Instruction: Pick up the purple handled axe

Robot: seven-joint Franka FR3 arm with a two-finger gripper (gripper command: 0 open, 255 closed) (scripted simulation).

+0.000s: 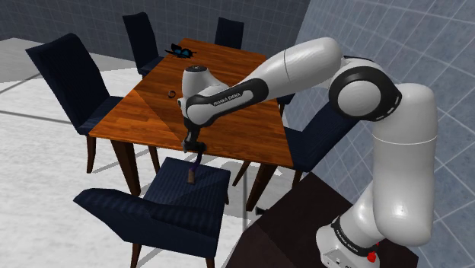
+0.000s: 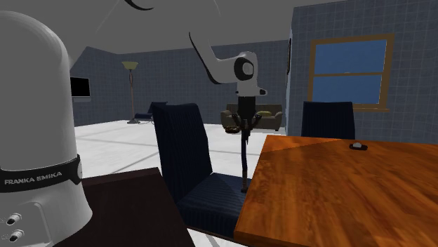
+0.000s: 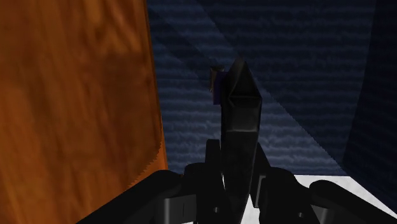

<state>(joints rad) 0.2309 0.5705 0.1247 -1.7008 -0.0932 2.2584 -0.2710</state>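
My black gripper hangs just past the near edge of the wooden table, over a dark blue chair seat. It is shut on the axe, whose dark purple handle hangs straight down from the fingers to a brownish end just above the seat. In the second exterior view the gripper holds the axe upright beside the table's corner. The wrist view has the axe as a dark, long shape clasped between the fingers, with the seat beyond it.
Several dark blue chairs ring the table. A small dark object lies on the table, and a black and blue item sits at its far edge. The chair's back stands close to the hanging axe. The dark stand is at the lower right.
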